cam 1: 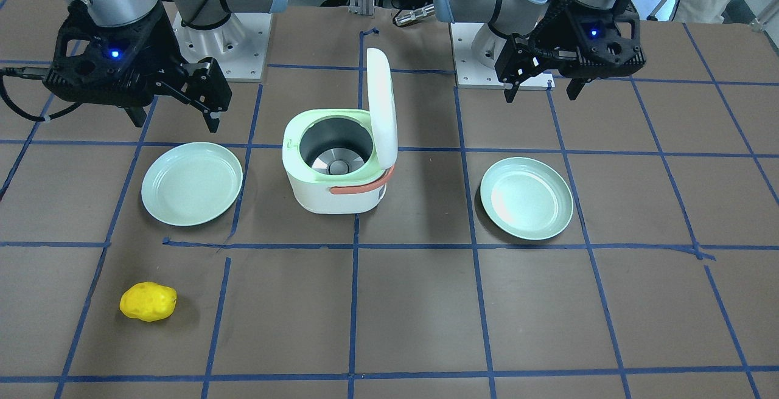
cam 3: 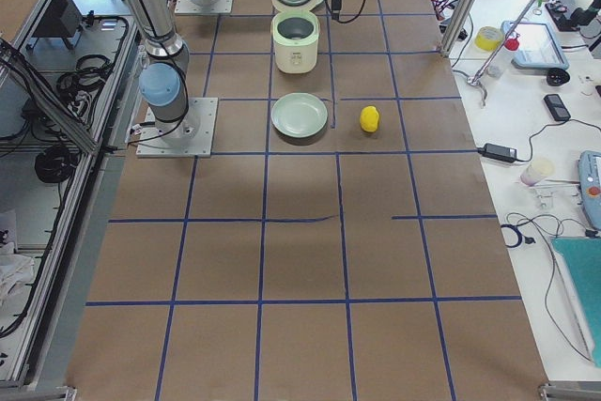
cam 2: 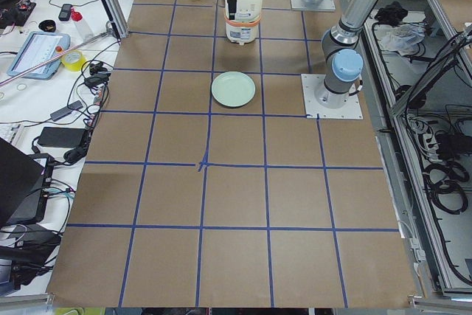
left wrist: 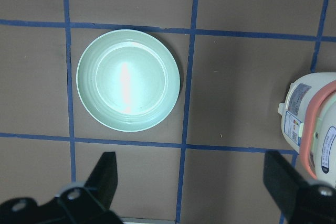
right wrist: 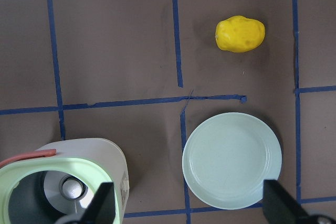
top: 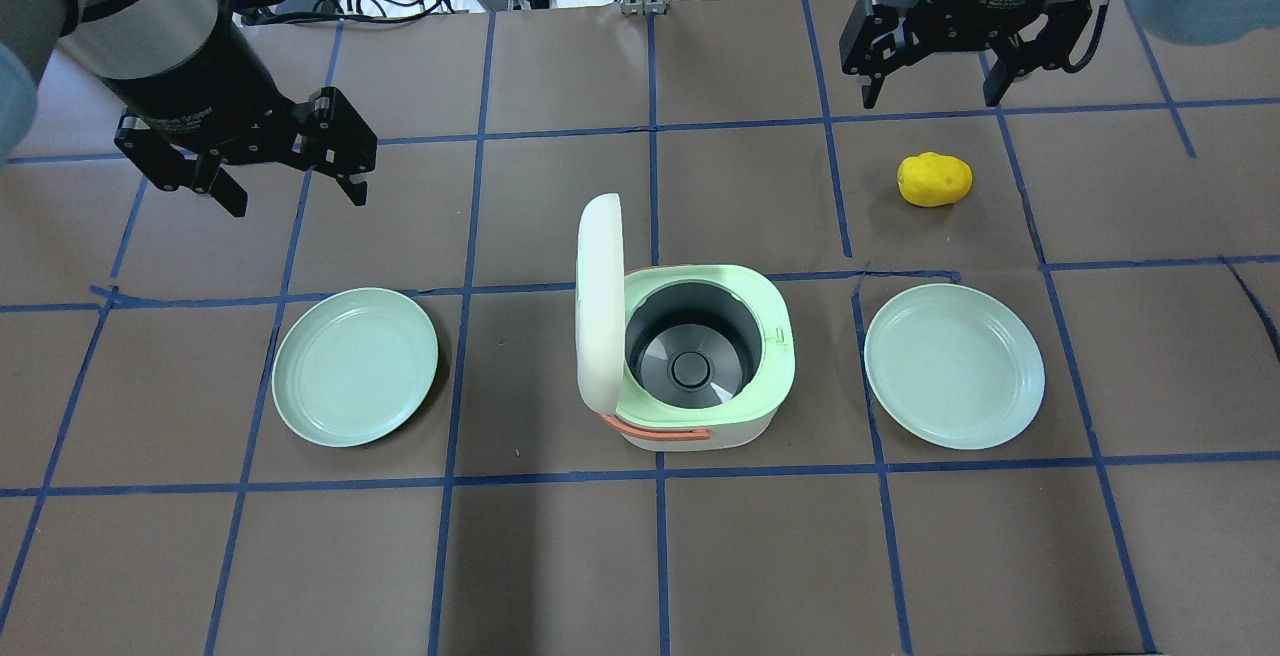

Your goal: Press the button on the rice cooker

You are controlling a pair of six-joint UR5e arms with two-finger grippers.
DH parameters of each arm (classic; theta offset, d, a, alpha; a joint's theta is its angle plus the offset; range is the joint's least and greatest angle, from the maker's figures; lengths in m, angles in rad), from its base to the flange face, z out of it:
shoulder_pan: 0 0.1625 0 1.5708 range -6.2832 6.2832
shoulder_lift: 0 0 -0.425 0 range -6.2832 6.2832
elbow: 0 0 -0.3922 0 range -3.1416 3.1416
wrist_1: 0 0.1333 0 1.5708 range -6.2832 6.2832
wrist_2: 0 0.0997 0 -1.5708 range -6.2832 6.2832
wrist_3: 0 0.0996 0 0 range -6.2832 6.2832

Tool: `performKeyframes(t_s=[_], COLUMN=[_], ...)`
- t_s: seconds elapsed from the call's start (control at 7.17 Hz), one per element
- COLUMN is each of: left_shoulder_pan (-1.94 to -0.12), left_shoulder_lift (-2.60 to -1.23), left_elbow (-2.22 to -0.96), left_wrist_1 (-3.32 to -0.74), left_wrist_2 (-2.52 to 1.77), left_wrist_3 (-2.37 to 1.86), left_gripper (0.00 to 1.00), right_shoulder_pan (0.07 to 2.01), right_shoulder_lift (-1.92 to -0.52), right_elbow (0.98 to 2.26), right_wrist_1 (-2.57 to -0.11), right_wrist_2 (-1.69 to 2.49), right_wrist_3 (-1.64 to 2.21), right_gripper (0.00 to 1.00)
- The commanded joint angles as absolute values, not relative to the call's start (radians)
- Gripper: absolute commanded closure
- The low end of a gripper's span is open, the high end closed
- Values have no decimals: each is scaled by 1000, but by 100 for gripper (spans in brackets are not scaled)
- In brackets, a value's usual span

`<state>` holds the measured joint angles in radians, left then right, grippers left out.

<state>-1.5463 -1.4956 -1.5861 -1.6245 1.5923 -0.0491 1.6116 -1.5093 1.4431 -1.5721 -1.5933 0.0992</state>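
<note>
The white rice cooker (top: 690, 366) with a green rim and an orange handle stands mid-table. Its lid (top: 600, 301) is up and there is no pot inside. No button shows clearly in any view. My left gripper (top: 295, 191) is open and empty, hovering beyond the left plate and well left of the cooker; it also shows in the front view (cam 1: 541, 93). My right gripper (top: 933, 96) is open and empty, high at the far right, also in the front view (cam 1: 176, 123). The left wrist view catches the cooker's edge (left wrist: 315, 124), and the right wrist view its rim (right wrist: 68, 182).
One pale green plate (top: 355, 366) lies left of the cooker and another (top: 955, 366) lies right of it. A yellow potato-like object (top: 935, 179) lies beyond the right plate, under my right gripper. Blue tape lines grid the brown table. Cables lie along the far edge.
</note>
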Motion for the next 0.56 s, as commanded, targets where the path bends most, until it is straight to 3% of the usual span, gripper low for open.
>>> performKeyframes(t_s=[0.0,0.42], left_shoulder_pan=[-1546,-1546], left_shoulder_lift=[-1496,-1496], left_elbow=[-1586,-1586], left_wrist_1=[-1624,-1624], left_wrist_2=[1592,1592], left_wrist_3=[-51,-51], left_gripper=[0,0], right_shoulder_pan=[1612,1612], right_shoulder_lift=[-1509,-1513], right_elbow=[1448,1451], right_wrist_1=[-1577,-1575], right_wrist_2=[-1586,-1594], right_wrist_3=[101,101], right_gripper=[0,0])
